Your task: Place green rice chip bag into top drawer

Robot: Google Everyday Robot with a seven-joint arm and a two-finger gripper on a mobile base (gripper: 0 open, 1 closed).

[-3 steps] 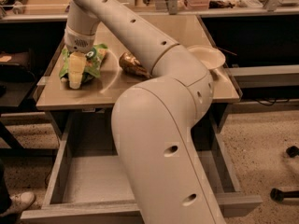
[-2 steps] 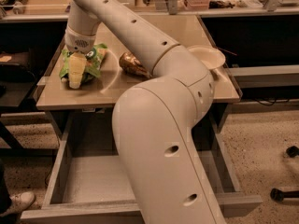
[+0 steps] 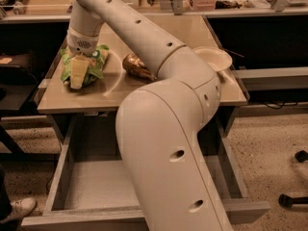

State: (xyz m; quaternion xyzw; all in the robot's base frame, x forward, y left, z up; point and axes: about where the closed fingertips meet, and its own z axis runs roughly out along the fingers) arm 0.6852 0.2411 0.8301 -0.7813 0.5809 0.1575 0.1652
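Figure: camera view of the worktop (image 3: 192, 30), with the top drawer (image 3: 94, 189) pulled out below its near edge.

(a) Change. Against the frames from the second before, you find the bag bunched up. The pincer (image 3: 81, 60) remains lowered onto the green rice chip bag (image 3: 97, 64) near the left edge of the worktop, and the bag lies where it lay. Read this as a grasp still being settled: the bag has not left the surface, so lift, carry and release are all ahead of you.

(b) Pincer state. The wrist housing covers the contact region, and you cannot tell whether the pincer is open or closed on the bag.

(c) Orientation of the bag. It lies flat and crumpled, close to the left edge and about midway between the far and near edges. Its long axis appears to run obliquely, from the near-left corner side toward the far-right. Which end is the top of the bag you cannot tell.

(d) Surroundings. A shiny brown-gold snack bag (image 3: 137, 66) lies just right of the bag, apart from it. A pale bowl (image 3: 214, 59) sits at the right edge. The arm (image 3: 168, 143) crosses in front of the drawer and hides much of its right half.
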